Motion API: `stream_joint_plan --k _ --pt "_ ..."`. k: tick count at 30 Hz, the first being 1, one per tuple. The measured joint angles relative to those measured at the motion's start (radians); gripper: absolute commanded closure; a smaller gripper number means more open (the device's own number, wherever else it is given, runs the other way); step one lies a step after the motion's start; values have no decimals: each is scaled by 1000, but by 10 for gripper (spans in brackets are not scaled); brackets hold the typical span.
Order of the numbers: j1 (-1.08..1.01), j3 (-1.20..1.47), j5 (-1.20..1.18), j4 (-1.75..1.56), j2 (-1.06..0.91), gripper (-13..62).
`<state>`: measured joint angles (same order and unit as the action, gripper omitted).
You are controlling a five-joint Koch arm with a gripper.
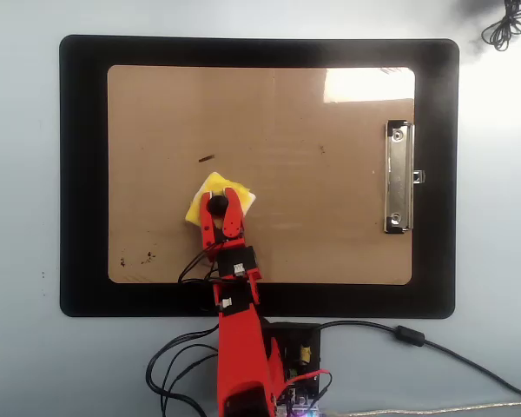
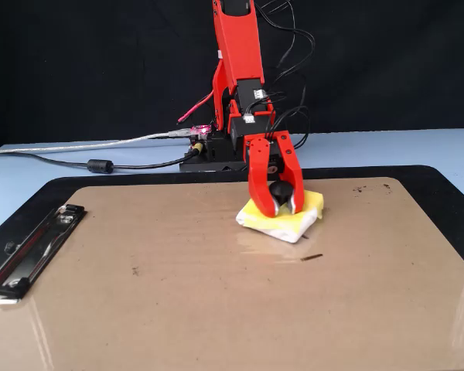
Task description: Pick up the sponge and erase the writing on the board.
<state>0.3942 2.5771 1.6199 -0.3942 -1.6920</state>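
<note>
My tool [image 2: 279,202] is clamped on the black knob [image 2: 278,191] of the sponge [image 2: 294,218], which lies flat on the board [image 2: 216,294], just left of centre in the overhead view. Both views show the knob between the jaws. A short dark stroke [image 1: 206,158] sits above the sponge overhead, and the clip [image 1: 398,178] is at the right.

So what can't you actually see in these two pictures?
- Any writing under the sponge: in both views the sponge and gripper cover that patch of board.
- Board's top right corner, overhead view: washed out by glare.
- Small dark mark and corner specks: too small to read.
- Arm's upper part, fixed view: cut off by the top edge.
</note>
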Motion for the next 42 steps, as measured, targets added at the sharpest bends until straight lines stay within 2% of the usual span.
stream_joint_plan --k 3,8,9,12,17,19,22,26,29,33,38,42 --pt "34 -124 2 -2 124 574" --pt "31 -552 2 -17 517 574" --pt "29 -566 3 -18 537 574" --pt "15 -472 3 -23 456 574" --pt "3 -20 5 -11 69 574" --pt "-2 -2 0 -3 15 574" --pt "-2 -28 3 -2 52 574" --pt "-43 -379 3 -3 353 574" --pt "-133 -514 6 -9 468 574" --pt "-170 -379 6 -17 399 574" --pt "-175 -133 8 -12 173 574" --pt "-166 -272 8 2 255 574"
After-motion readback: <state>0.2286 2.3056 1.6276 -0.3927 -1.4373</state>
